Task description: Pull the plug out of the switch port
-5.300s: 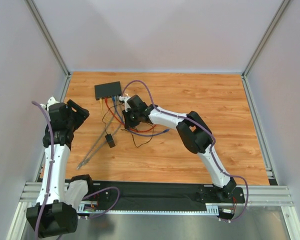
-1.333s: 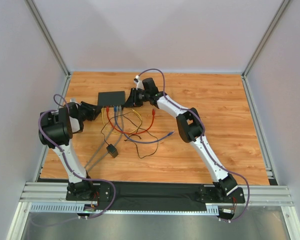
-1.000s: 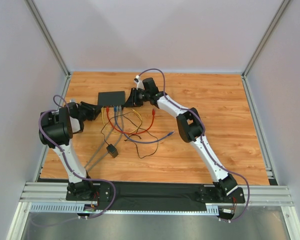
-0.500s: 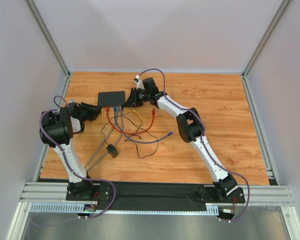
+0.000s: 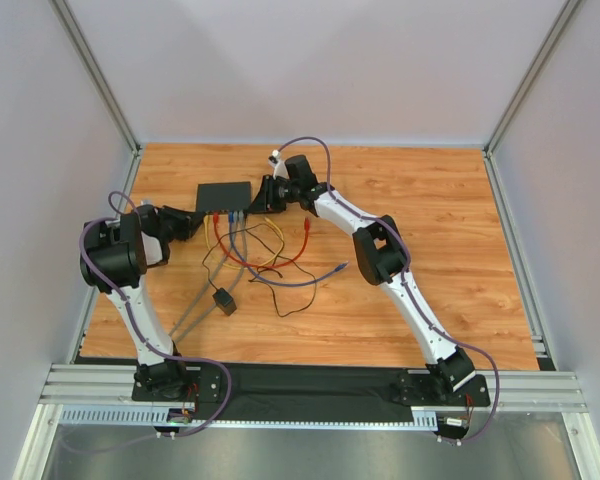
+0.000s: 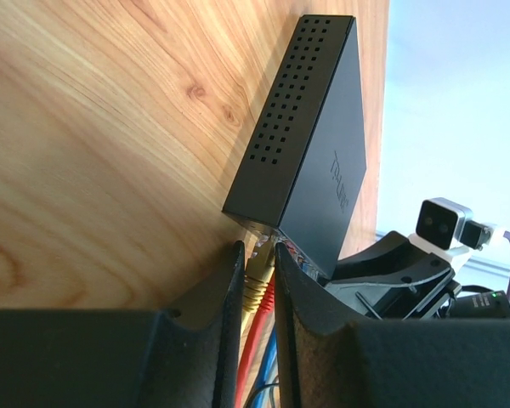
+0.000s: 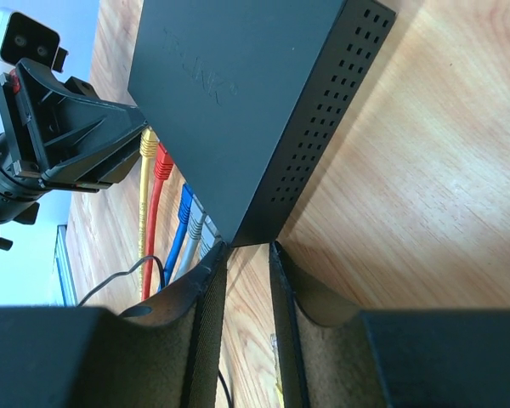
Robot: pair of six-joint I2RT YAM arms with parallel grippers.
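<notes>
Since a few seconds ago the left arm has swung in from the side to the left end of the switch [image 5: 225,196]. The right arm has moved up from the cable tangle to the switch's right end, and the switch has shifted slightly. Over the last second neither arm has visibly moved.

The switch lies flat toward the far left of the wooden bench [image 5: 410,190], its ports along the near edge. A yellow plug [image 6: 259,274] sits in the port nearest the left end. A red cable [image 7: 156,200] is plugged in just beside it, then a blue cable [image 7: 180,223] and grey cables [image 7: 197,231]. All of them trail toward the near side in a loose tangle, crossed by a thin black wire. A small black block [image 5: 223,301] on a thin black wire lies nearer still, apart from the switch.

The left pincer [image 6: 259,249] is nearly closed. One finger lies against each side of the yellow plug, right at the port. The red and blue cables show through the narrow gap behind it, crowding the plug closely.

The right pincer [image 7: 247,247] is partly open around the switch's right near corner. Its two fingers are set closely either side of that corner.
</notes>
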